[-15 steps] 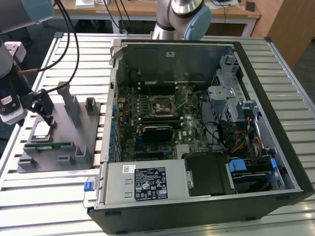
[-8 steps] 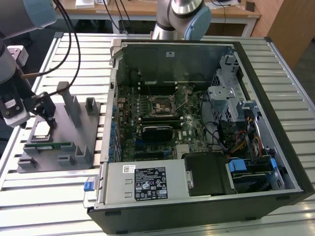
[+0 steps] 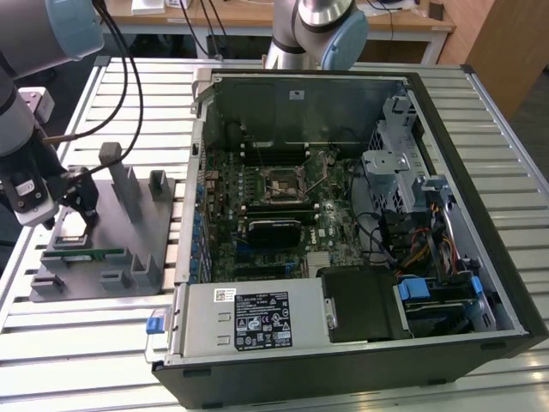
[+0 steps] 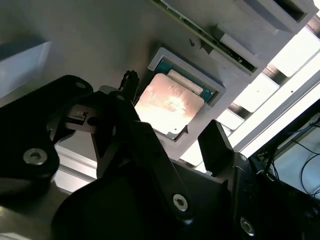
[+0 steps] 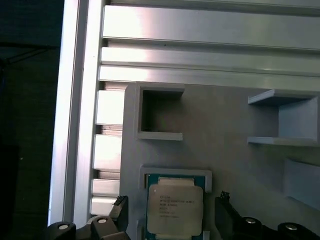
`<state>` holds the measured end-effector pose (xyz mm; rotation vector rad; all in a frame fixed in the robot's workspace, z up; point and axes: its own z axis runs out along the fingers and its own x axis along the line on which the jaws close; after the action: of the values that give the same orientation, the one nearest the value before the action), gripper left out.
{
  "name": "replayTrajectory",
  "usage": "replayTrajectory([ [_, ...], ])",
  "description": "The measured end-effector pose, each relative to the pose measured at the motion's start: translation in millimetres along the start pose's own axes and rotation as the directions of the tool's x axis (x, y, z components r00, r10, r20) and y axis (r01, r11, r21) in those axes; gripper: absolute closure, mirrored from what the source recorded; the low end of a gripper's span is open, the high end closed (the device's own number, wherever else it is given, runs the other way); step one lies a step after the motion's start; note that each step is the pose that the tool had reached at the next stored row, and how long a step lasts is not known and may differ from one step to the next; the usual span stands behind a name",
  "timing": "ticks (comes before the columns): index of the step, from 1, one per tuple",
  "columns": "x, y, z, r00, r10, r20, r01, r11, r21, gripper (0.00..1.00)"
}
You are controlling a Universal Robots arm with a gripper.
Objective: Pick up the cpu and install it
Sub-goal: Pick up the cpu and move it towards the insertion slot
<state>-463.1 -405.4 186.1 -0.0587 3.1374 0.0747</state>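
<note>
Here, closest to the wrist cameras, we see the claw (image 5: 171,200) with its two black fingers (image 5: 223,210) spread apart. One finger stands on each side of the cpu (image 5: 175,211) with a gap on either flank, so nothing is gripped. The cpu lies flat, pale metal lid up, in a shallow square nest (image 5: 175,172) of the grey holder plate (image 5: 225,115). Several lines of small print cross the lid, and we leave them unread.

In the exterior view, a long green memory stick (image 3: 83,253) lies in its own slot just beside that nest. Grey uprights (image 3: 124,184) stand on the same plate, which rests on the slatted aluminium tabletop (image 3: 86,343).

Further towards the exterior view's right sits the open computer case (image 3: 506,257). Its motherboard (image 3: 257,249) is exposed, with the socket (image 3: 287,183) near the middle. A small white label and a larger dark one, both in fine print, sit on the silver power supply box (image 3: 197,330) at the case's near edge. Beyond, the arm (image 3: 319,26) rises by a wooden desk (image 3: 257,17).
</note>
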Motion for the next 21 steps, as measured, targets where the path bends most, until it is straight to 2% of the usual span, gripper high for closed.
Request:
replayTrajectory([
  [1,0.0,-0.1,0.7,1.0000,0.000,-0.0001,0.000,1.0000,0.0000,0.27],
  [9,-1.1,-0.2,2.3,1.0000,0.000,-0.0001,0.000,1.0000,0.0000,0.28],
  [10,-1.2,-0.2,2.3,1.0000,0.000,-0.0001,0.000,1.0000,0.0000,0.35],
  [18,-1.6,-0.2,2.2,1.0000,0.000,-0.0001,0.000,1.0000,0.0000,0.36],
  [19,-1.6,-0.2,2.0,1.0000,0.000,-0.0004,0.000,1.0000,0.0002,0.42],
  [21,-1.9,-0.2,2.0,1.0000,0.000,-0.0003,0.000,1.0000,0.0001,0.46],
])
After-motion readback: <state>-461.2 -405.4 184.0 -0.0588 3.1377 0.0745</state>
